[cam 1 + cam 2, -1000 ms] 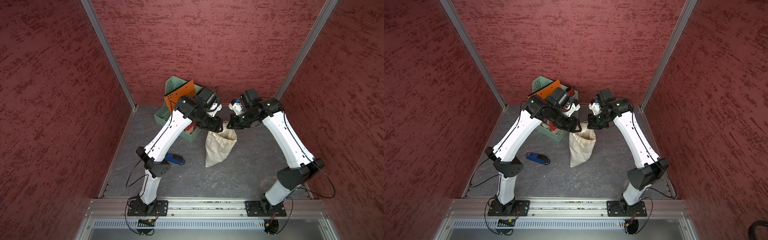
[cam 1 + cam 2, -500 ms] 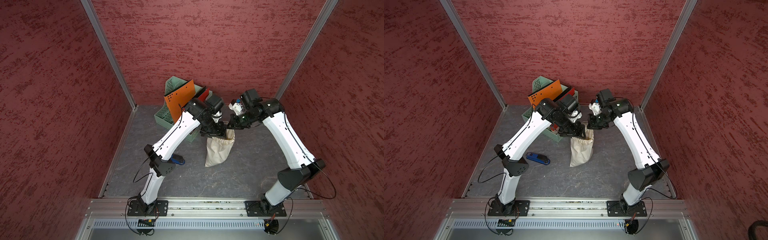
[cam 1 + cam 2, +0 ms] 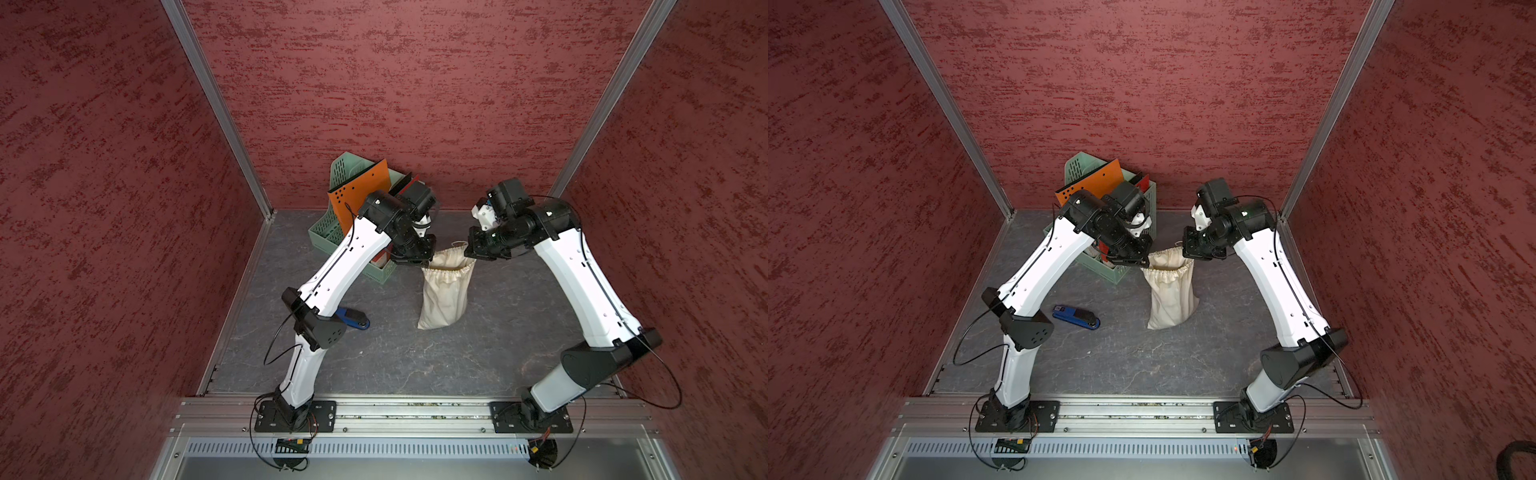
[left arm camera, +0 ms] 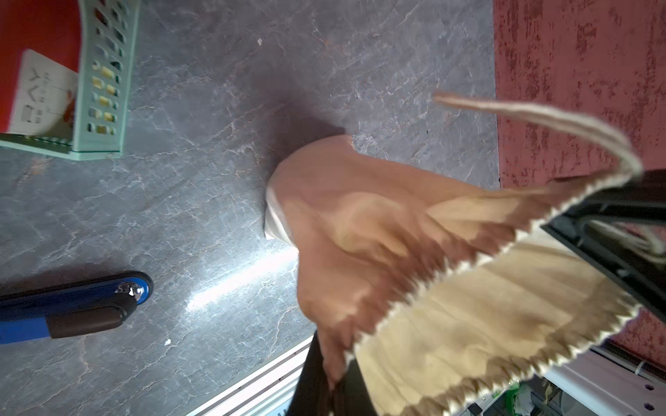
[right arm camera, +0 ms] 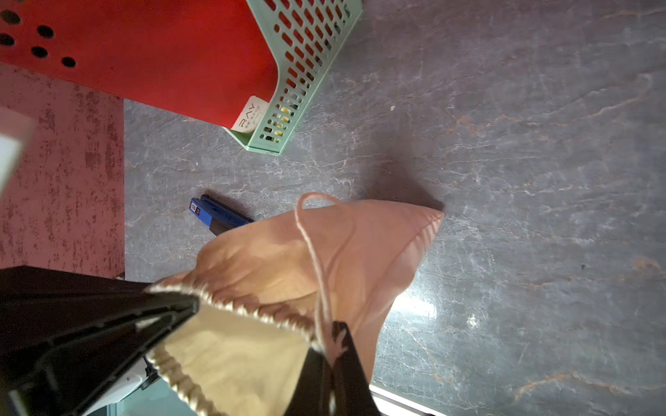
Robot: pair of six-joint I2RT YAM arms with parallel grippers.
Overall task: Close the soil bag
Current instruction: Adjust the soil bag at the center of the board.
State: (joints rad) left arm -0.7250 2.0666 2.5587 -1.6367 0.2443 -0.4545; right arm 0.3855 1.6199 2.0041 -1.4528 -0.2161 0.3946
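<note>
Two robot arms meet over the grey worktop [image 3: 415, 365]; the soil bag [image 3: 444, 291] stands upright between them, just beside the green file rack [image 3: 328, 243], its mouth stretched open in both top views. The left arm [image 3: 349, 262] has its jaws shut on the cloth of the rim on the rack side; the right arm [image 3: 582, 282] has its jaws shut on the cord [image 5: 317, 248] at the opposite corner of the rim. The largest risk looks to be the sack itself; it is soft and held up at the rim by both arms, so an uneven or upward pull could lift or topple it and spill any soil inside, which no view shows. The left wrist sits close to the rack and its orange folder [image 3: 361, 187]; a wide outward swing could knock them. A pull on cloth rather than cord would probably stretch the mouth wider instead of gathering the neck; the thin cloth could also slip from the left jaws under tension, leaving nothing to pull against. The blue stapler [image 3: 1076, 318] lies apart near the left elbow, a hazard only if the sack falls that way; smallest of all, the thin cord could slide out of the right jaws or snag.
</note>
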